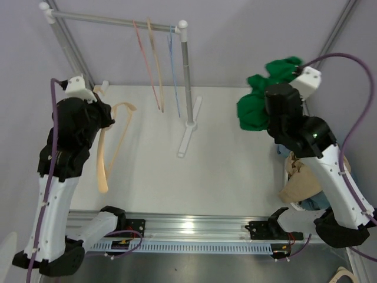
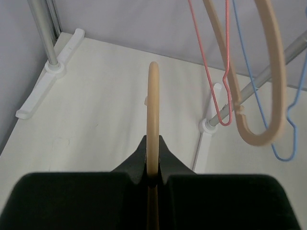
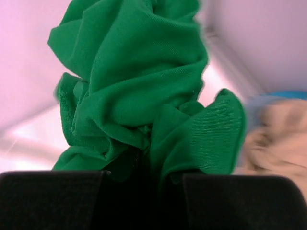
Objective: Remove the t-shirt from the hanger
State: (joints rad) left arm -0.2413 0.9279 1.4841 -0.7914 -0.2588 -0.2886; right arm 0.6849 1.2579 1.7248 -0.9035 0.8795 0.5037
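Note:
My left gripper [image 1: 100,115] is shut on a tan wooden hanger [image 1: 112,141] and holds it bare above the table's left side; in the left wrist view the hanger's bar [image 2: 153,110] runs up from between my fingers [image 2: 136,160]. My right gripper [image 1: 277,97] is shut on the green t-shirt [image 1: 259,100], bunched up and lifted at the right edge of the table, apart from the hanger. In the right wrist view the green t-shirt [image 3: 139,91] fills the middle of the frame and rises from between my fingers.
A clothes rack [image 1: 118,20] stands at the back with a red wire hanger [image 1: 147,65], a tan hanger [image 1: 156,59] and a blue wire hanger [image 1: 174,68]. Its upright post [image 1: 187,82] and foot [image 1: 189,132] stand mid-table. A pile of tan and blue clothes [image 1: 300,180] lies at right.

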